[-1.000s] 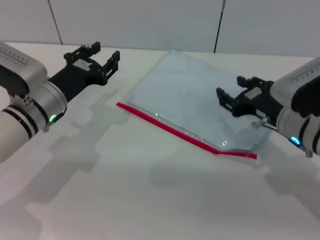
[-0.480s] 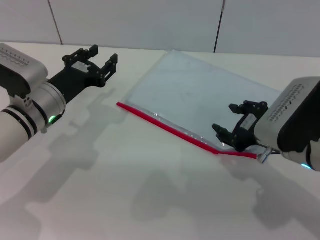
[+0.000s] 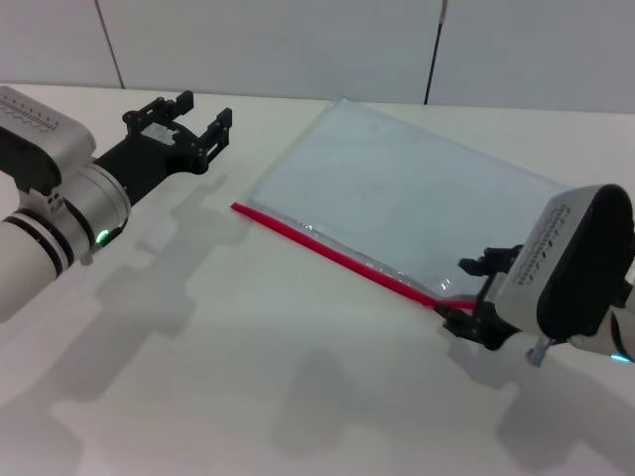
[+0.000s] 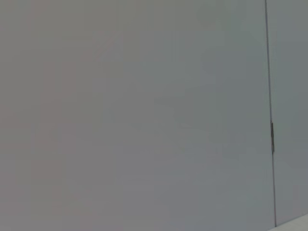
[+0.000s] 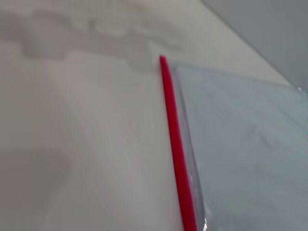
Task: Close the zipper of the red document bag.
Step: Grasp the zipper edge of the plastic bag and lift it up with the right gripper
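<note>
I see the white counter [image 3: 248, 377] spread under both arms, with a grey panelled wall [image 3: 298, 45] behind it. My left wrist camera shows only that wall [image 4: 144, 115].

The red document bag [image 3: 397, 213] lies flat on the counter, a translucent blue-grey pouch stretching away from my right pincer toward the wall, and off to the right of my left pincer, well apart from it. In the right wrist view the bag [image 5: 250, 144] fills one side, with bare counter [image 5: 72, 144] on the other.

The zipper [image 3: 332, 253] is the thin red strip along the bag's long edge nearest me. It runs from its free end, near the left pincer's side of the counter, diagonally to my right pincer. The right wrist camera looks straight along that strip [image 5: 175, 144] toward its far end.

My left pincer [image 3: 189, 119] hovers above the counter, clear of the bag, its black fingers released and spread with a gap between them.

My right pincer [image 3: 476, 297] sits low at the zipper's near end, at the bag's corner. Its black fingers [image 3: 466, 319] are right at the red strip, but they are still partly open, not yet clenched on it.
</note>
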Controlling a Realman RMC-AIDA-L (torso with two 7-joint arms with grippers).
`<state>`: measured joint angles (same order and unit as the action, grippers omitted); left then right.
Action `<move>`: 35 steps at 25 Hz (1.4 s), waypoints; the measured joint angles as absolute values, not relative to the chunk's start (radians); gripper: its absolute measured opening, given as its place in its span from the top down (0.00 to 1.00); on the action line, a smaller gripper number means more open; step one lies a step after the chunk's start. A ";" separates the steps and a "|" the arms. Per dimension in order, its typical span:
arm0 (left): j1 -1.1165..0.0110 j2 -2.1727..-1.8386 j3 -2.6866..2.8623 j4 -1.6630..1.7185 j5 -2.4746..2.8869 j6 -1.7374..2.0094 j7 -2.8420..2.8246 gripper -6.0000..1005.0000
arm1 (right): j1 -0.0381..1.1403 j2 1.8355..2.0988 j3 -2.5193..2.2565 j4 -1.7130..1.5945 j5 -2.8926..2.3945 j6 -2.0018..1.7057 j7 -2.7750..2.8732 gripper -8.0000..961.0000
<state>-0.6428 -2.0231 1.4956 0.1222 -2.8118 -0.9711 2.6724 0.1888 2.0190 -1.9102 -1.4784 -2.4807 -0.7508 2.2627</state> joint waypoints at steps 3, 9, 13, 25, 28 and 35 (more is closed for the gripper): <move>-0.643 -2.023 1.496 0.122 -2.812 -0.970 2.673 0.43 | 0.189 2.023 -1.910 -1.483 -2.563 -0.781 2.279 0.37; -0.645 -2.024 1.496 0.121 -2.812 -0.968 2.673 0.43 | 0.189 2.024 -1.913 -1.483 -2.647 -0.785 2.321 0.38; -0.646 -2.025 1.496 0.121 -2.812 -0.968 2.673 0.43 | 0.194 2.024 -1.919 -1.471 -2.685 -0.786 2.339 0.39; -0.648 -2.027 1.496 0.122 -2.812 -0.968 2.672 0.44 | 0.263 2.028 -1.922 -1.358 -2.692 -0.733 2.370 0.41; -0.649 -2.028 1.496 0.123 -2.812 -0.968 2.670 0.44 | 0.274 2.028 -1.922 -1.342 -2.692 -0.722 2.380 0.41; -0.649 -2.027 1.496 0.124 -2.812 -0.968 2.668 0.45 | 0.280 2.028 -1.922 -1.335 -2.695 -0.687 2.387 0.43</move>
